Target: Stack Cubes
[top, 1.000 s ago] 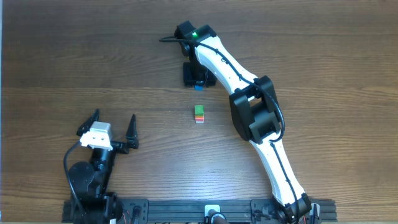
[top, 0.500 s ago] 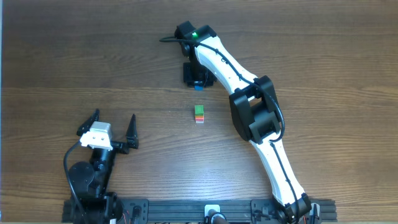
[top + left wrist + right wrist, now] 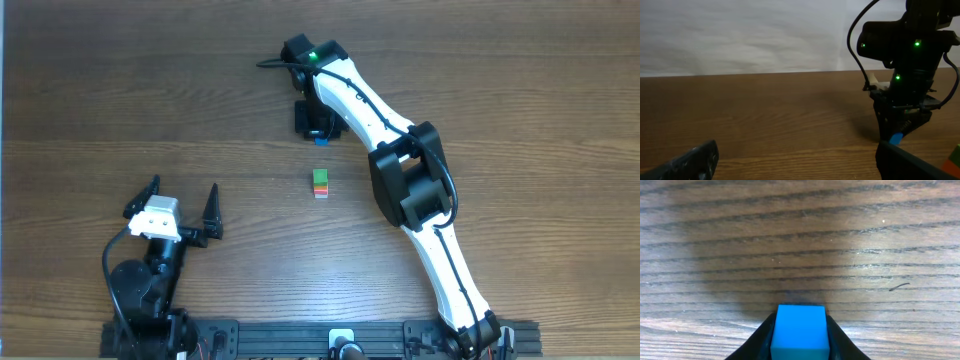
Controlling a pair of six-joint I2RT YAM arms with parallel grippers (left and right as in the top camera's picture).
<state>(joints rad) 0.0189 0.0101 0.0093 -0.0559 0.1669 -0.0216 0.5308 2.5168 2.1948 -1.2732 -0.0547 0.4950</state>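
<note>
Blue cube [image 3: 800,330], clamped between the right gripper [image 3: 318,126] jaws near the brown wooden table [image 3: 500,100], waits at twelve o'clock from the green-on-red cube stack [image 3: 320,182], apparently its destination, while the left gripper [image 3: 183,192] idles open-jawed at eight o'clock.

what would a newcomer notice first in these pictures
The long white right arm spans the wooden table, the right claw shut on a blue cube at the far side. Next, the small stack of cubes, green on top, at mid-table, and the left claw open near its base.
</note>
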